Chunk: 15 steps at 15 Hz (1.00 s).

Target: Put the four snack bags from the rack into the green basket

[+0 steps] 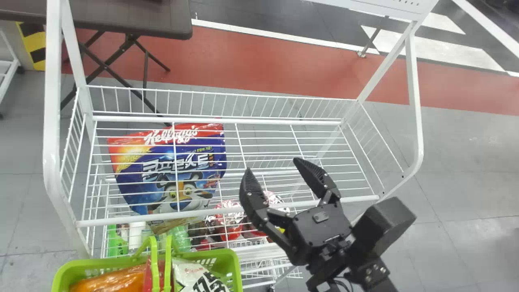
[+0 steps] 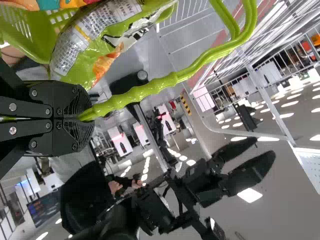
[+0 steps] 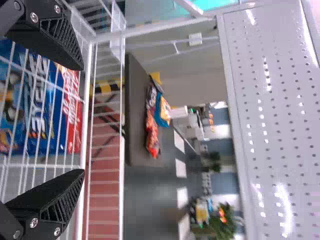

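The right gripper [image 1: 273, 165] is open and empty above the rack's wire shelf [image 1: 316, 156]; in the right wrist view the right gripper [image 3: 82, 120] has its fingers wide apart. The green basket [image 1: 93, 265] is at the head view's bottom left, in front of the rack, and holds an orange bag [image 1: 109, 280], a red one and a white printed bag [image 1: 198, 280]. In the left wrist view my left gripper [image 2: 89, 118] is shut on the basket's green handle [image 2: 145, 91], beside a green-and-white bag [image 2: 72, 55].
Beneath the shelf wires lies a large blue-and-red cereal bag [image 1: 162, 170], with bottles and red packs lower down. White posts [image 1: 52, 101] frame the rack. A dark folding table [image 1: 129, 20] stands behind; the right wrist view shows a perforated white panel [image 3: 275, 115].
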Motion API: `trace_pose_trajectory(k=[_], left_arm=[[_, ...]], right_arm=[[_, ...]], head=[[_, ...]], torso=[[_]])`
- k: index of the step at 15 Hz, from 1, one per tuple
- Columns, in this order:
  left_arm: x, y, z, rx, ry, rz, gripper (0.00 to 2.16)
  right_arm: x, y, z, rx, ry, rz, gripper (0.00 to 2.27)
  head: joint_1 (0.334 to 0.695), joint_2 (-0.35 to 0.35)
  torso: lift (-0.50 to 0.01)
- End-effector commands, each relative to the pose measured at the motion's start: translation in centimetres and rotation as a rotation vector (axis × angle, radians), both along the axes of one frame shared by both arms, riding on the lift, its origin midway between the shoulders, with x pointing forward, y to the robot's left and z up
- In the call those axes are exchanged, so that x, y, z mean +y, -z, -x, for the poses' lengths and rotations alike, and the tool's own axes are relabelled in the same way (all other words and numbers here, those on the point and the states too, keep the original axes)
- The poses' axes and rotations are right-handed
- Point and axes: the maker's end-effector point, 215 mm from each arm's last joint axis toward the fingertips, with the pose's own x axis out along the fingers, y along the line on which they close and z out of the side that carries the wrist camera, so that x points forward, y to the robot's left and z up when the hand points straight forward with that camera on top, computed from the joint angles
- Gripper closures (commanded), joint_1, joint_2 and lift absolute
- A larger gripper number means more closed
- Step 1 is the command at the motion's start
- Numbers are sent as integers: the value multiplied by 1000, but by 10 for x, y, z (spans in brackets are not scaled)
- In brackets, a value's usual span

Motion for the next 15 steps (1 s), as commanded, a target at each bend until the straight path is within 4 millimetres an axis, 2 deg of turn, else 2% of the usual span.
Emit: trace_pose_trajectory(k=[1, 4, 15], left_arm=[[0, -1, 0, -9, 0, 4, 1649], [0, -2, -1, -13, 2, 7, 1649], [1, -5, 5, -7, 5, 17, 1649]], right_arm=[[14, 5, 6, -26, -23, 1, 83], [11, 5, 8, -15, -22, -14, 83], [6, 6, 8, 22, -9, -37, 83]], head=[[695, -323], [695, -296], [695, -309]], torso=[[-8], [-8], [-8]])
